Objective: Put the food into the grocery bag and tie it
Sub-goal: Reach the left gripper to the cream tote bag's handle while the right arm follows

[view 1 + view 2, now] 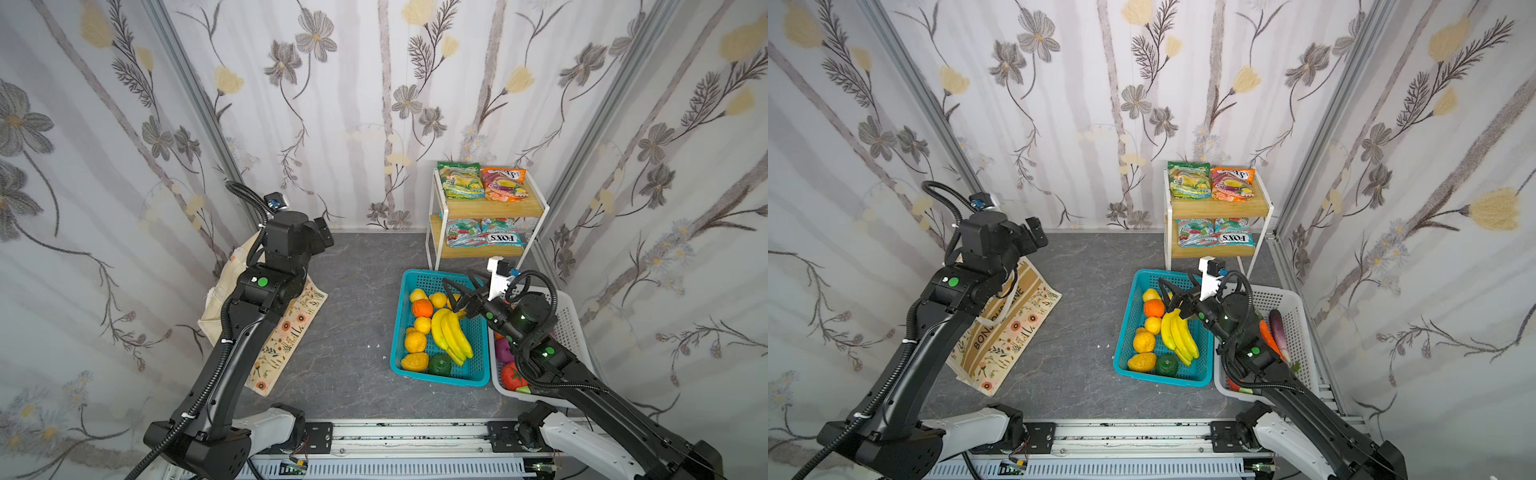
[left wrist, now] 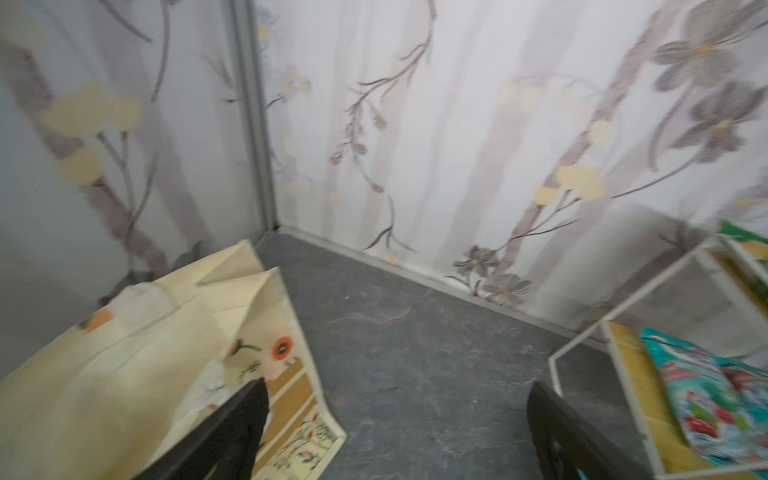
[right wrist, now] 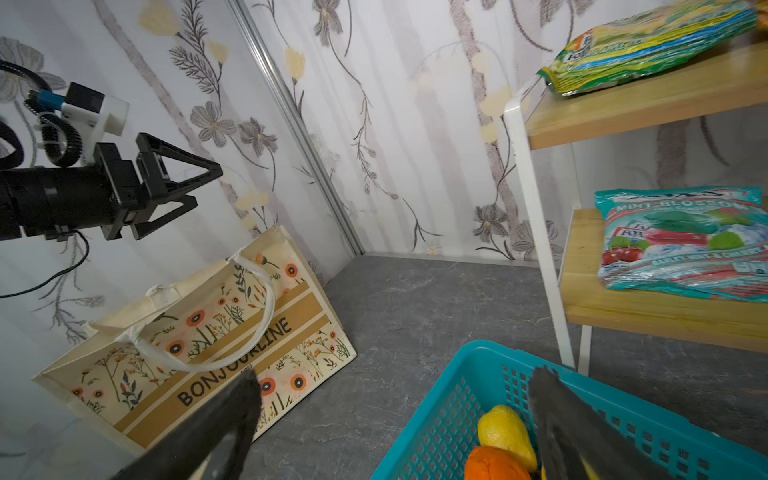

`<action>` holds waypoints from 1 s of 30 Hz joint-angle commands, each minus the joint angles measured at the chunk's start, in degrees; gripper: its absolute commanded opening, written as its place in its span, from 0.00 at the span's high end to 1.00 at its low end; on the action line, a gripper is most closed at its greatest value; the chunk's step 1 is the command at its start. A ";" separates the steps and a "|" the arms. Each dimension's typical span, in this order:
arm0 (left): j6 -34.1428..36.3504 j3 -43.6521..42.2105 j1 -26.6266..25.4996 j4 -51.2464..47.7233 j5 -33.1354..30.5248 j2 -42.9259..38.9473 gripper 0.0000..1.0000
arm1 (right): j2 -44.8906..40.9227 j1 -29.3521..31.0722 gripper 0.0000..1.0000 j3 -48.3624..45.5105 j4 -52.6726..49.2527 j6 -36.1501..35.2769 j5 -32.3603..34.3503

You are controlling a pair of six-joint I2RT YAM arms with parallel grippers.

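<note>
The grocery bag, cream with flowers and tan bands, lies tipped against the left wall. My left gripper hangs open above its far end, holding nothing. A yellow banana bunch, an orange and other citrus fill the teal basket. My right gripper hovers open over that basket's far end, empty. Green and orange snack packets lie on the top shelf. An eggplant and carrot show beside the right arm.
A white-framed wooden shelf rack stands at the back right, with teal packets on its lower shelf. A white basket sits under the right arm. Curtained walls close three sides. A metal rail runs along the front.
</note>
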 commanded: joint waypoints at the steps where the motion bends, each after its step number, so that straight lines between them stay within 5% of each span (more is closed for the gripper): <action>1: -1.48 -0.23 4.87 -10.18 -2.64 0.39 0.00 | 3.71 2.95 0.00 1.52 3.57 -0.91 1.08; 11: 2.41 -7.99 10.47 -11.37 -14.29 5.18 0.00 | 10.55 6.35 0.00 3.46 9.34 3.27 -4.98; 14: 3.28 -9.34 12.71 -11.11 -11.86 5.89 0.04 | 10.74 6.60 0.00 3.96 8.68 3.13 -5.03; 17: 4.88 -10.15 13.05 -9.78 -9.54 6.73 0.34 | 10.69 6.83 0.00 3.84 9.30 3.40 -4.81; 21: 4.84 -9.87 11.50 -9.69 -5.61 6.50 1.00 | 10.83 7.24 0.01 3.35 9.77 3.67 -4.38; 30: -2.97 -5.59 -4.91 -9.93 1.24 7.17 1.00 | 11.58 7.95 0.01 4.04 9.83 3.90 -3.55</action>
